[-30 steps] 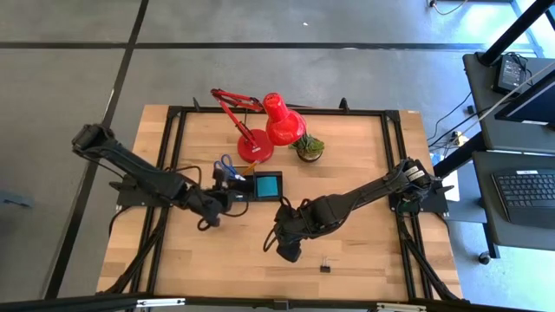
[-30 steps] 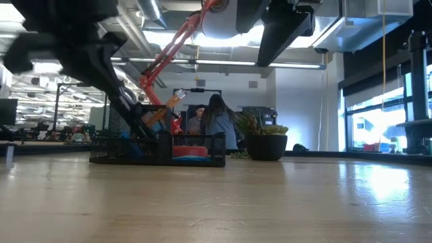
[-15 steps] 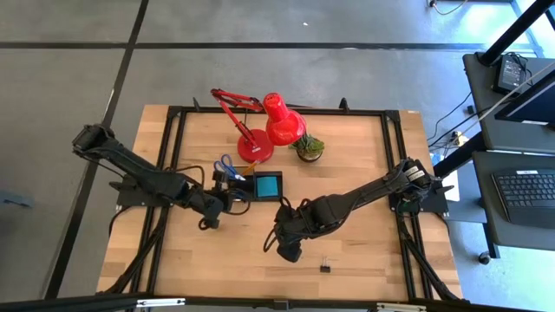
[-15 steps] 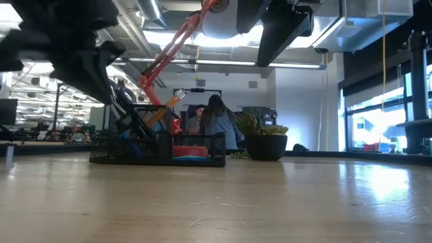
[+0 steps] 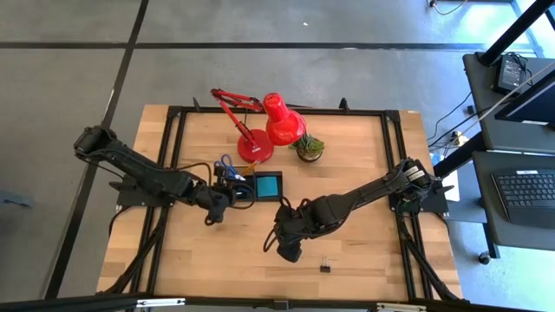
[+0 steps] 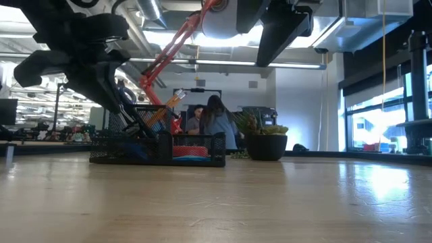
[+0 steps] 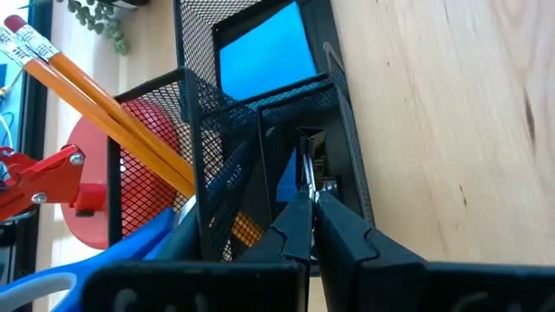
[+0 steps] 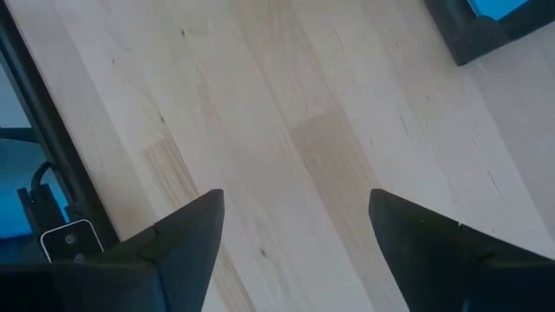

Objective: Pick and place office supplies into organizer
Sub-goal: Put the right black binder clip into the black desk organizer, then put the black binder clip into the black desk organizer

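High view – surface (image 5: 347, 147): pale wood inside a black frame; both arms reach in toward the middle.
High view – organizer (image 5: 251, 185): black mesh box at centre, just in front of the red lamp's (image 5: 269, 121) base; a blue note pad (image 5: 268, 185) lies in its square tray on the right side.
High view – scissors (image 5: 225, 163): blue handles stick up from the organizer's left slots.
High view – left pincer (image 5: 232, 192): at the organizer's left front corner, tips over its small compartments.
High view – right pincer (image 5: 290, 252): over bare wood in front of the organizer, well apart from it.
High view – binder clip (image 5: 326, 264): small and black, alone on the wood near the front edge, close to the right pincer.
High view – potted plant (image 5: 308, 145): right of the lamp base.
Low view – organizer (image 6: 158, 145): stands flat on the surface; orange pencils (image 6: 172, 101) rise from it at a slant. The left arm's dark bulk hangs over its left end. People stand in the room behind.
Left wrist view – left pincer (image 7: 305, 195): fingers pressed together, tips inside a narrow mesh compartment beside a small blue item (image 7: 288, 182); whether anything is pinched cannot be told.
Left wrist view – pencils (image 7: 104, 104): two, orange, leaning in the neighbouring slot; note pad (image 7: 264, 48) in the tray beyond.
Right wrist view – right pincer (image 8: 295, 227): fingers spread wide, nothing between them, bare wood below; an organizer corner (image 8: 473, 30) shows at the frame edge.
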`<state>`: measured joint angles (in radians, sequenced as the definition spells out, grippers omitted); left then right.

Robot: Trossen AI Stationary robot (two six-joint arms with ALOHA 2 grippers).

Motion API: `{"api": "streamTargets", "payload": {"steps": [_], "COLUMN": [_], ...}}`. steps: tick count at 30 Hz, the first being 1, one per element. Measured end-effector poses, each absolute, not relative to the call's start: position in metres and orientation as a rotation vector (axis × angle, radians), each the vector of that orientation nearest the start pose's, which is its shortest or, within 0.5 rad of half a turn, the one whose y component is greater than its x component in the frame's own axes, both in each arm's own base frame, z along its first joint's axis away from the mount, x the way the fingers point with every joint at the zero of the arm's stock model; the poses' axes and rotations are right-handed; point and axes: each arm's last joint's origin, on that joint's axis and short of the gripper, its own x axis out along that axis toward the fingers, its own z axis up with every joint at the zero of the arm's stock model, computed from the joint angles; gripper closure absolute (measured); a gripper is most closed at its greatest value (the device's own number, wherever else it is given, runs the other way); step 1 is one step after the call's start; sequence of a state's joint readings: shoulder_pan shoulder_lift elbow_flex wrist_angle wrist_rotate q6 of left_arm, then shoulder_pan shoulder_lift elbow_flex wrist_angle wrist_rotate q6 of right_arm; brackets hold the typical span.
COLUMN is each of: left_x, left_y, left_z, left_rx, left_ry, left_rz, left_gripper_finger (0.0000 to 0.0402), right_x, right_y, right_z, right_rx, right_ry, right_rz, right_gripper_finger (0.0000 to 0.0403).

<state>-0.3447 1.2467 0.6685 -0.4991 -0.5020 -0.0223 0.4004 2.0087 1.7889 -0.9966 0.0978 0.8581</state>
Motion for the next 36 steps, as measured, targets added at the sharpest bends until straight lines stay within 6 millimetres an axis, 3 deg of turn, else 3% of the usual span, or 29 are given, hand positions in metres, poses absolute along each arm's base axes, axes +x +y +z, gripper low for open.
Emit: {"api": "streamTargets", "payload": {"steps": [11, 25, 36], "left_x": [0.2113, 0.2122, 0.2130], "left_y": [-0.0617, -0.0589, -0.0588], "left_z": [0.1786, 0.1795, 0.1811], "left_rx": [0.380, 0.436, 0.444], "left_ry": [1.037, 1.007, 0.985], "left_rz": [0.160, 0.261, 0.281], "left_gripper_finger": [0.0396, 0.0322, 0.0318], "right_x": [0.3859, 0.3860, 0.3820], "right_y": [0.1597, 0.1597, 0.1628], "right_z": [0.2573, 0.2573, 0.2564], "right_rx": [0.437, 0.440, 0.463], "right_ry": [1.181, 1.180, 1.206], "right_rz": [-0.265, -0.267, -0.290], "right_gripper_finger": [0.0112, 0.0112, 0.0112]}}
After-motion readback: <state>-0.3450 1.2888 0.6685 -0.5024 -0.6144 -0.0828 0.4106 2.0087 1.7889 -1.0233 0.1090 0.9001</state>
